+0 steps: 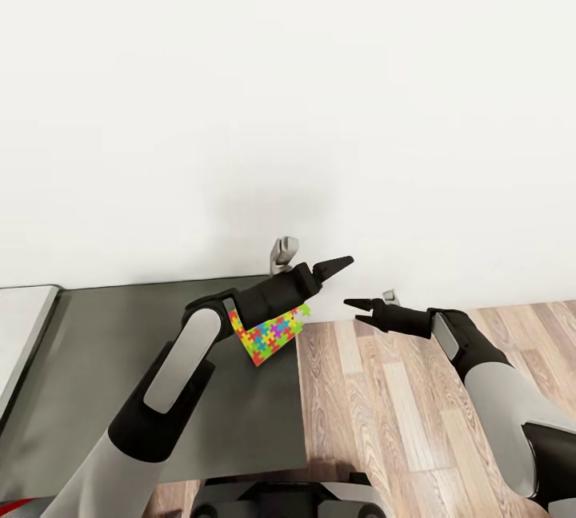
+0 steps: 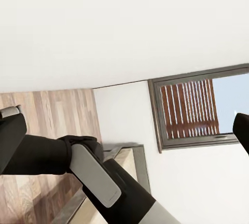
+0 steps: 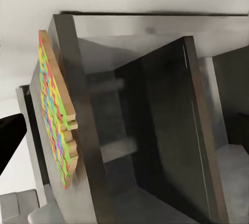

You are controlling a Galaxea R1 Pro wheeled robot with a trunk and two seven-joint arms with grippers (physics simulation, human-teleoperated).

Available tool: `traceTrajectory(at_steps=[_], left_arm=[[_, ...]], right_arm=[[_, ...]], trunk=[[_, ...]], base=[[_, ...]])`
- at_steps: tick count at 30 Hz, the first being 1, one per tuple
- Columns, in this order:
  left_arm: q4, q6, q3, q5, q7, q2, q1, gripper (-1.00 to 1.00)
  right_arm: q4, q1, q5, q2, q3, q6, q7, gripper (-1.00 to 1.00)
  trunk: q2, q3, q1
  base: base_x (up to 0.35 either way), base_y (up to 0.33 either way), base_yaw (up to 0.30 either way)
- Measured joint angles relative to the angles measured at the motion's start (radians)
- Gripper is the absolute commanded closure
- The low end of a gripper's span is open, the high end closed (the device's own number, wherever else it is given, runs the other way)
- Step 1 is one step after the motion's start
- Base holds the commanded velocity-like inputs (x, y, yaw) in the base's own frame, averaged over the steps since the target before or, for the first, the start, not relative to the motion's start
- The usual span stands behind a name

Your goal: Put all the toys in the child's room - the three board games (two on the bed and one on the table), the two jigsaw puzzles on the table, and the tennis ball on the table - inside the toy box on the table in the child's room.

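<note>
Bright-patterned puzzle [image 1: 270, 332] on dark cabinet [image 1: 120, 358], overhanging its edge under my left gripper [image 1: 332, 266]; jaw state unclear. Right gripper [image 1: 360, 306] spread, empty. A nudge could tip it floorward.

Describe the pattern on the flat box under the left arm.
The jigsaw puzzle has bright yellow, blue, pink and green interlocking puzzle pieces, clearest in the head view.

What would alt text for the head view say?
A puzzle-patterned flat box lies at the corner of a dark grey cabinet top, partly under the left arm. The right gripper hovers over wood-plank floor, below a white wall.
</note>
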Motion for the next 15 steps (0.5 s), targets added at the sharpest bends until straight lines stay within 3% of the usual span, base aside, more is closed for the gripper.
traceTrajectory(at_steps=[5, 15], left_arm=[[0.000, 0.000, 0.000, 0.000, 0.000, 0.000, 0.000, -1.00], [0.000, 0.000, 0.000, 0.000, 0.000, 0.000, 0.000, -1.00]], right_arm=[[-0.001, 0.001, -0.001, 0.000, -0.001, -0.005, 0.002, -1.00], [-0.002, 0.001, -0.002, -0.001, -0.002, -0.008, 0.002, -1.00]], trunk=[[0.000, 0.000, 0.000], [0.000, -0.001, 0.000]], base=[[0.000, 0.000, 0.124], [0.000, 0.000, 0.218]])
